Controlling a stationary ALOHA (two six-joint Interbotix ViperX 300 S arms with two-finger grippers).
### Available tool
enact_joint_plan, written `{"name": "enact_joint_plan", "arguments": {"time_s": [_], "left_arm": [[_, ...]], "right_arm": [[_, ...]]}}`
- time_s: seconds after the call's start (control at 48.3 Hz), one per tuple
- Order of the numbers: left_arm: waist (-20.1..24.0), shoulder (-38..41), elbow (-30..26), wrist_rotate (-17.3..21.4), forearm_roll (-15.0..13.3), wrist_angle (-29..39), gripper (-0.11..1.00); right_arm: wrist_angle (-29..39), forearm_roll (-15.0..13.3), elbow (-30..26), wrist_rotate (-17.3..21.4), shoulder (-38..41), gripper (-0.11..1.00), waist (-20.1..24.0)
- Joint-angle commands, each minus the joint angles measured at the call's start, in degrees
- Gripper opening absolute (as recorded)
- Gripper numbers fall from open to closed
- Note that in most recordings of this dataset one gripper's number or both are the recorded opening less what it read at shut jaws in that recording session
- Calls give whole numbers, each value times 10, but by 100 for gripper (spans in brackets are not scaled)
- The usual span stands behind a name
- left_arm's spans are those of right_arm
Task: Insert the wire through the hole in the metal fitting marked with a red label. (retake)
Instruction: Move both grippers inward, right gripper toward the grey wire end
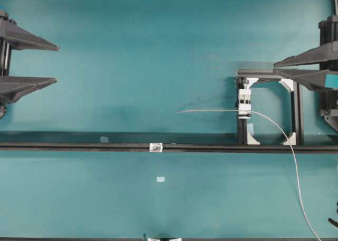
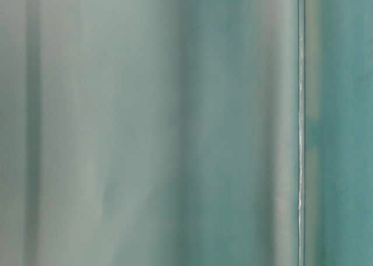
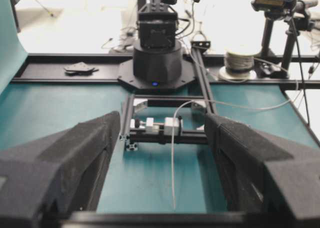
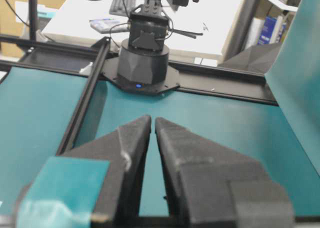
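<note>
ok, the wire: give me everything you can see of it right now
The wire is thin, pale grey-white and flexible-looking. In the overhead view it rises from the bottom right edge, arcs up and left, and passes through the white clip block on the black frame. Beyond the clip a straight stretch runs left and ends free over the teal table. Neither gripper touches it. Its tip is well short of the metal fitting on the rail.

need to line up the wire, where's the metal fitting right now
In the overhead view the metal fitting sits on the long black rail crossing the table, slightly left of centre, just above the small pale tag and apart from the wire.
</note>
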Motion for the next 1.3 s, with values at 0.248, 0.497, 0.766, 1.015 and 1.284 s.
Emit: {"name": "enact_joint_plan", "arguments": {"time_s": [0.248, 0.497, 0.766, 1.015, 1.284], "left_arm": [[-4, 4, 38, -1, -18, -21, -8], [-4, 5, 44, 3, -18, -22, -6], [-4, 5, 49, 3, -18, -22, 44], [-4, 40, 57, 2, -18, -19, 51], [-4, 115, 53, 3, -18, -24, 51]], "right_arm": [[-54, 3, 46, 19, 11, 1, -3], [-54, 3, 47, 40, 15, 10, -5], [-52, 3, 44, 42, 31, 69, -11], [-47, 4, 32, 62, 84, 68, -11], [-23, 3, 7, 121, 164, 68, -11]]}}
